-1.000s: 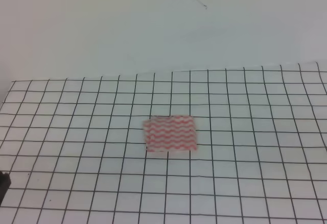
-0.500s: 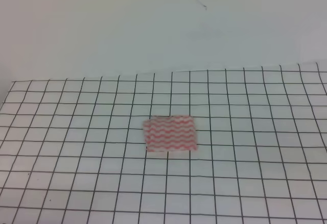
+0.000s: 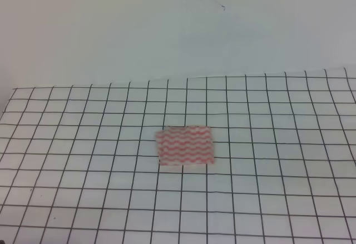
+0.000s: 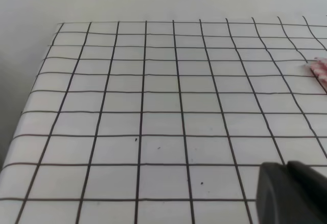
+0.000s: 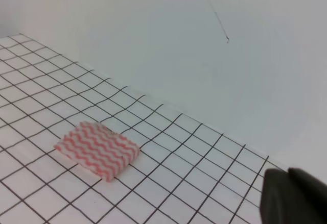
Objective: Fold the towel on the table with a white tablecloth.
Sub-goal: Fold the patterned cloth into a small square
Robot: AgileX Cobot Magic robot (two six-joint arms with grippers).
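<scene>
The towel [image 3: 185,145] lies flat near the middle of the worktop [image 3: 83,199], a small neat rectangle with its wavy red stripes facing up. In the right wrist view it sits in the lower left of the frame and its near edge looks thick, like more than one layer, so I think it is already folded. Nothing touches it.

No arm shows in the high view. A dark bit of the left end effector [image 4: 294,193] pokes into the lower right of the left wrist view, over bare grid cloth, with only a corner of the towel at the right edge. A dark bit of the right end effector [image 5: 294,198] shows in the lower right of its own view, well apart from the towel. I cannot tell if either one is released or clenched, because the tips are hidden.

Both arms look pulled back, likely because the folding is finished.
</scene>
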